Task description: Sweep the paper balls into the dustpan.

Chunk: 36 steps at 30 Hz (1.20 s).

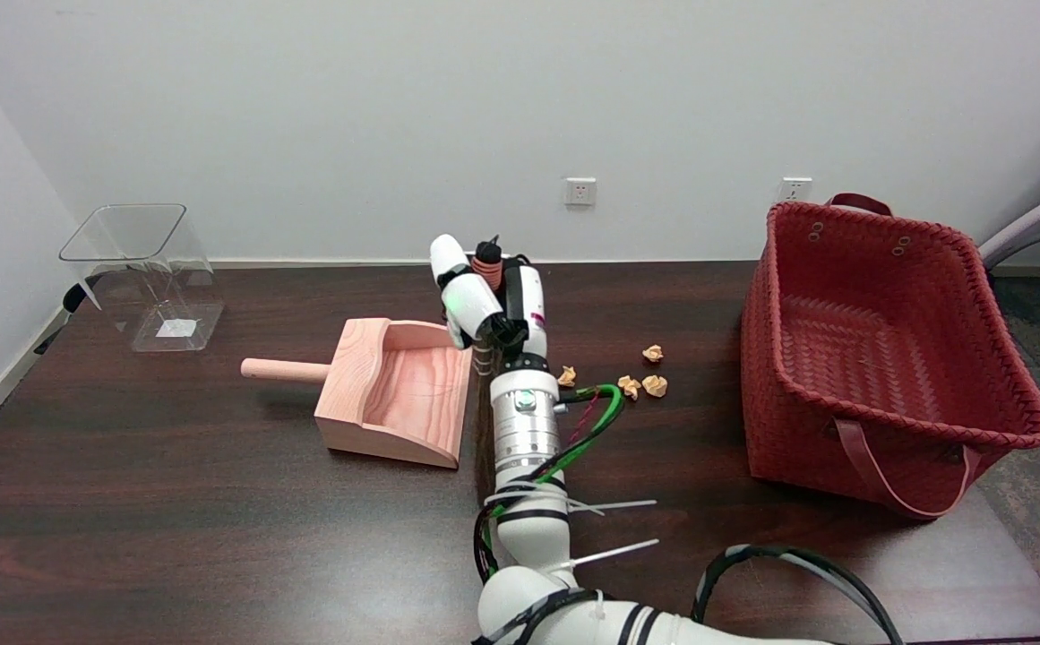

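A pale wooden dustpan (pixel 394 390) lies left of centre on the dark table, its round handle pointing left and its open mouth facing right. My right hand (pixel 488 305) stands just past the pan's right edge and grips a small brush (pixel 486 260) upright by its orange-wound handle. The dark bristles (pixel 482 430) hang down beside the pan's mouth, partly hidden by my forearm. Several crumpled tan paper balls lie to the right of the hand: one close by (pixel 566 375), one farther back (pixel 653 353), and a pair (pixel 643 386) side by side.
A large red woven basket (pixel 887 358) stands at the right end of the table. A clear plastic bin (pixel 148 273) sits at the back left corner. My white forearm (pixel 527 430), with its loose cables, crosses the table's near middle.
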Each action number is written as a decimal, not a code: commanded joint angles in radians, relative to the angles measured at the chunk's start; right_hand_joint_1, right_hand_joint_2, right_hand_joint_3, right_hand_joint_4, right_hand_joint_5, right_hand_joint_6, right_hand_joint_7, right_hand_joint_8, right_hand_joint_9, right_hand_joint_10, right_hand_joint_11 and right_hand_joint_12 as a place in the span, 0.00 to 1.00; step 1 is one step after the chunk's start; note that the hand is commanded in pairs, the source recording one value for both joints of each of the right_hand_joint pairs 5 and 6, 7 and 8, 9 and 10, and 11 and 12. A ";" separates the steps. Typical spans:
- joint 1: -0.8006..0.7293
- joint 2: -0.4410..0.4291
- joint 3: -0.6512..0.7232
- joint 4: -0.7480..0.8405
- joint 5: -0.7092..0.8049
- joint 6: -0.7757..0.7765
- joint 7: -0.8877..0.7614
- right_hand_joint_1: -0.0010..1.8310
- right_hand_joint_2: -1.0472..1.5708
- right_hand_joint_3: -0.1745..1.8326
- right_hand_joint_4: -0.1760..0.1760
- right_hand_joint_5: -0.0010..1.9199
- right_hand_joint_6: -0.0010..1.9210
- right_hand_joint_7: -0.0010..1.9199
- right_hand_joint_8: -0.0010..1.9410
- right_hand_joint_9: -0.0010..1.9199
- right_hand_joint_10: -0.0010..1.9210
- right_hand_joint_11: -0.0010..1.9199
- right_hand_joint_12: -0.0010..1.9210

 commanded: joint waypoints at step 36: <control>0.067 -0.003 0.012 -0.037 -0.132 0.030 0.337 0.37 1.00 0.16 0.50 1.00 1.00 1.00 0.99 1.00 1.00 1.00 1.00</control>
